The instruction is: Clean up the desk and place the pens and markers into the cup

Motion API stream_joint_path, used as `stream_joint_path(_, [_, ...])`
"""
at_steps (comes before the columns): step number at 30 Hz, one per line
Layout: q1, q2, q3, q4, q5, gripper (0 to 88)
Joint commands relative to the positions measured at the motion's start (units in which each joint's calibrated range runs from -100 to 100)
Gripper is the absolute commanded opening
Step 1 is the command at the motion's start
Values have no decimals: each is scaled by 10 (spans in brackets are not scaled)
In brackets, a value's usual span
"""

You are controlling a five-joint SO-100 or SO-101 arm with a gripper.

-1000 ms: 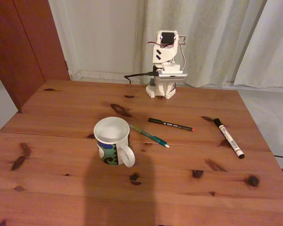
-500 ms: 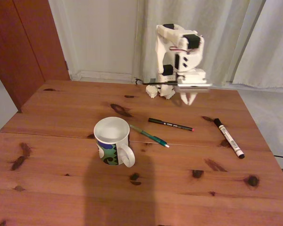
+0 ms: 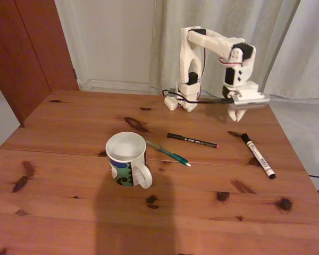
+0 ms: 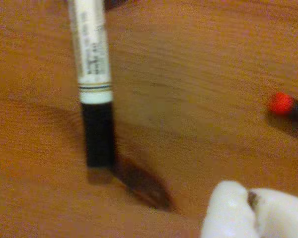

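Change: since half a second ago the white arm has unfolded further toward the right in the fixed view, and its gripper (image 3: 240,113) has gone from near the base to above the desk close to the marker's black cap.
Gripper: white two-finger gripper, hanging just over the knotty reddish-brown pine desk (image 3: 69,212); in the wrist view its tips (image 4: 248,208) sit pressed together at the lower edge, clenched on nothing.
Marker: thick white marker with black cap and printed barrel (image 3: 258,155), lying flat on the right side of the desk in the fixed view, cap end nearest the gripper; in the wrist view (image 4: 93,74) the cap points down the picture, apart from the fingertips.
Black pen: thin black pen with a red end (image 3: 193,140), lying flat near the desk's middle, red end toward the marker; the red end shows at the right edge of the wrist view (image 4: 280,103).
Green pen: teal-green pen with a white tip (image 3: 169,153), lying just beside the mug, its far end at the rim.
Cup: white ceramic mug with a blue-and-green swirl pattern (image 3: 126,159), upright, handle toward the camera, nothing seen inside.
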Motion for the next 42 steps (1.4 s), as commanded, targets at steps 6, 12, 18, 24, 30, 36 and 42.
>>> stream_joint_path(6, [-9,55,-35,-84,-2,7])
stream_joint_path(12, [-34,84,-35,-156,-24,11])
stream_joint_path(18, [-36,99,-35,-185,-24,12])
stream_joint_path(24, [-34,115,-34,-204,-24,86])
stream_joint_path(30, [-53,118,-33,-204,-24,121])
stream_joint_path(36, [-74,127,-28,-204,-24,122])
stream_joint_path(42, [-74,154,-28,-204,-24,122])
